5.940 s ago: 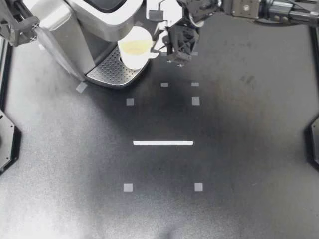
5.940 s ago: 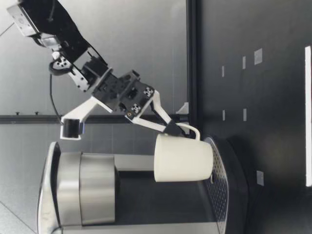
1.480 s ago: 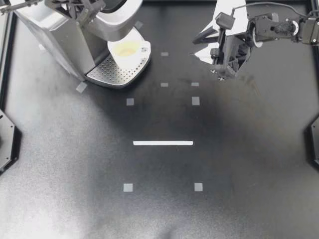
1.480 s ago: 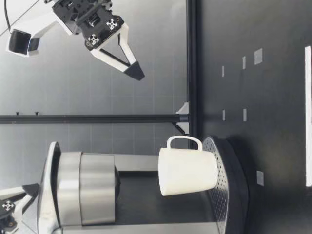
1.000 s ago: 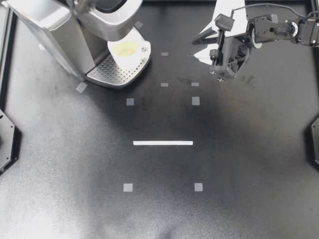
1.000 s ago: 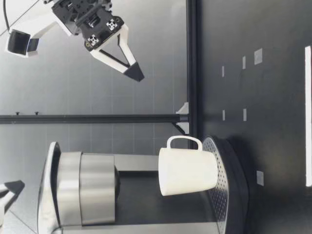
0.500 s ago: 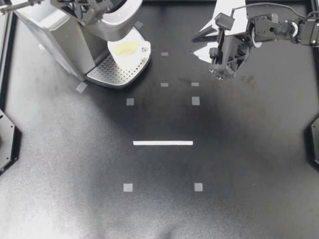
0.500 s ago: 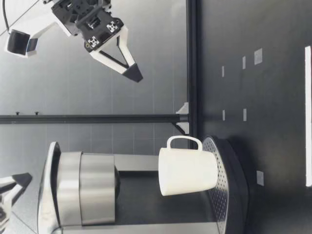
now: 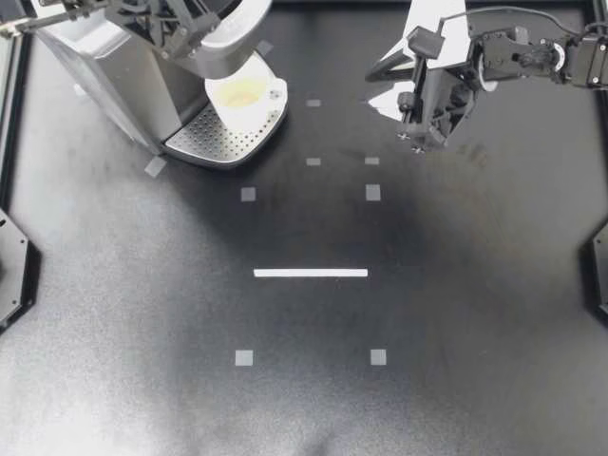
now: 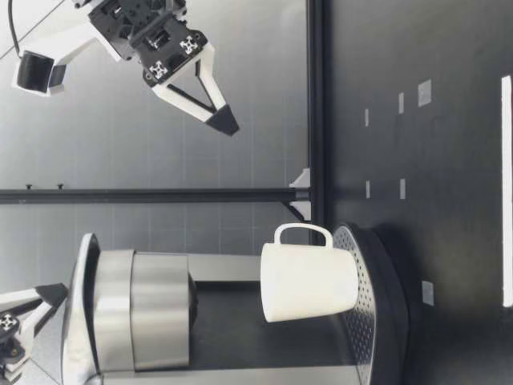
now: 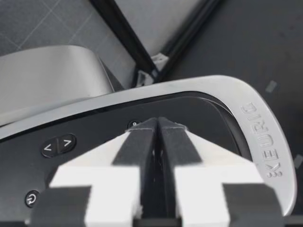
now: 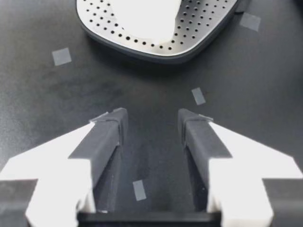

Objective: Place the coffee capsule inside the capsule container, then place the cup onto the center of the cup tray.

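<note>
Cup [image 9: 249,98] stands freed on the cup tray [image 9: 204,141], step seemingly done; my right end effector [image 9: 373,90] has backed off open, empty; my left end effector [image 9: 185,36] sits pinched closed over the brewer lid [image 9: 237,43].

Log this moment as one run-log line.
left gripper: shut, empty, over coffee machine top | right gripper: open, empty, above table | cup: upright on cup tray | capsule: not visible
</note>
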Tool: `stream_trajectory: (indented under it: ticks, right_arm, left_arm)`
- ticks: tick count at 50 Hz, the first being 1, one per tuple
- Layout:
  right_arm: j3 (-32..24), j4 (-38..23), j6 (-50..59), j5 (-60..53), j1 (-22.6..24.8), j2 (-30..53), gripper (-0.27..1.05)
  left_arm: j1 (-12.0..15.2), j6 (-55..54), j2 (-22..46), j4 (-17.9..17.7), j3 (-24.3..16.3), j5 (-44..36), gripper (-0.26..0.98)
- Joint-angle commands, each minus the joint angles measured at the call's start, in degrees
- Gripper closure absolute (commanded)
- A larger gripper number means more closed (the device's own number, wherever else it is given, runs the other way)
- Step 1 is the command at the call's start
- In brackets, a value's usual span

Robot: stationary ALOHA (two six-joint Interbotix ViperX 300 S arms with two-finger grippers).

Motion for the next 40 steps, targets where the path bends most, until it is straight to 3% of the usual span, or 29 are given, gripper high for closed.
stream_trajectory:
  ticks: [1,22,40]
  right_arm:
    - [-1.1,0.0,-0.1,-0.4,0.2,-0.4,0.31]
    - [-1.0,-0.1,-0.1,-0.2,0.3,-0.4,0.31]
    - [-0.8,-0.1,-0.1,-0.1,0.2,-0.2,0.31]
  left_arm:
    - [-0.2,-0.1,-0.4,0.0,-0.5,-0.3,0.59]
    - [-0.2,0.1,1.7,-0.2,-0.5,-0.2,0.59]
    - [-0.1,0.0,2.2,-0.9,1.8,-0.1,0.59]
